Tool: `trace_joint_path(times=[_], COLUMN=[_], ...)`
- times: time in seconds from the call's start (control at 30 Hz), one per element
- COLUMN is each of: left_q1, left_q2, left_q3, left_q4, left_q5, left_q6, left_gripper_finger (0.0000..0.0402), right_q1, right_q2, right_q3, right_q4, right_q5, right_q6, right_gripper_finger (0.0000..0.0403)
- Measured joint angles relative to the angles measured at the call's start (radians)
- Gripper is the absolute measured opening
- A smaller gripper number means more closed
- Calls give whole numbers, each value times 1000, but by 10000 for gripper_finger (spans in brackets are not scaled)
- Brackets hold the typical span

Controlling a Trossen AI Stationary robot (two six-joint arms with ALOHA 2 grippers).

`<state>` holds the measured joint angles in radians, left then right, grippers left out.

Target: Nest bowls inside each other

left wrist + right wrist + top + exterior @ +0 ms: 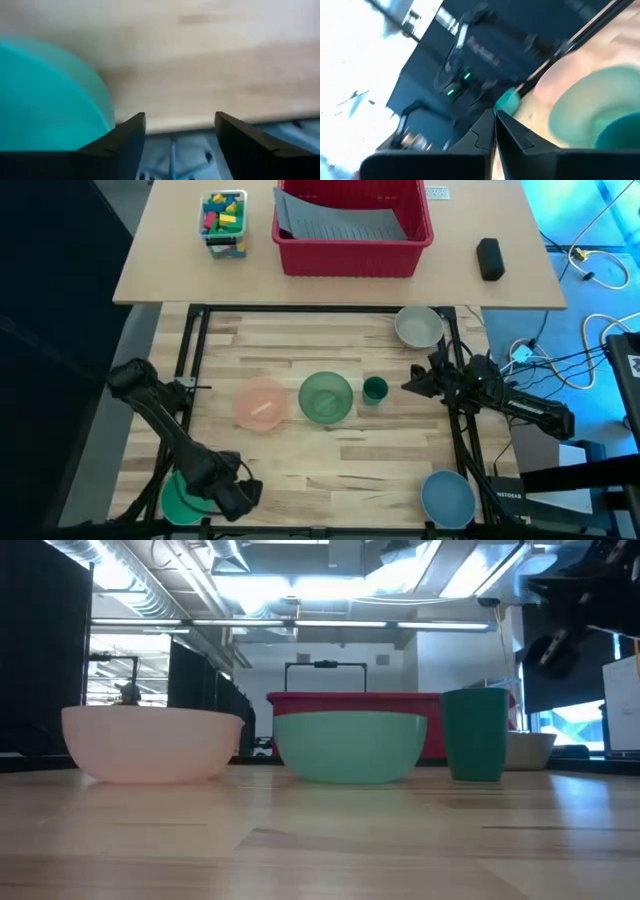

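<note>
A teal green bowl [180, 500] [45, 95] rests on its base at the table's near left corner. My left gripper [240, 498] [180, 122] points down, open, just right of that bowl's rim, with the table's near edge and the black frame rail in view between its fingers. At mid-table a pale pink bowl [262, 402] [150, 745], a pale green bowl [325, 397] [350, 748] and a small dark green cup [375, 389] [475, 735] stand upright in a row. A grey-white bowl [418, 327] is at the far right and a light blue bowl [447, 498] at the near right. My right gripper [410, 385] [495, 117] hangs shut above the table, right of the cup.
On the raised shelf beyond the table stand a red bin [352, 225], a box of coloured blocks [224, 222] and a black object [489, 258]. A black frame rail [190, 350] runs along the table's left and right sides. Bare wood lies between the bowl row and the near edge.
</note>
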<state>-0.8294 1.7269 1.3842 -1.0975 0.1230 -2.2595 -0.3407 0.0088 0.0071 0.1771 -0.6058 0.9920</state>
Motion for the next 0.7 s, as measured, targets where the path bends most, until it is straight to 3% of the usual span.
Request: trace_joint_path(times=[0.33, 0.7], left_q1=[16, 11], left_q2=[166, 211], left_q3=[126, 138], left_q4=[-190, -286], left_q5=[30, 194], left_q6=[-14, -53], left_gripper_finger=[260, 261], right_q1=[0, 0], right_q2=[0, 0], right_q3=[0, 0], right_q4=[-2, -1], right_q5=[-255, -315], right_q6=[51, 77], right_gripper_finger=[0, 0])
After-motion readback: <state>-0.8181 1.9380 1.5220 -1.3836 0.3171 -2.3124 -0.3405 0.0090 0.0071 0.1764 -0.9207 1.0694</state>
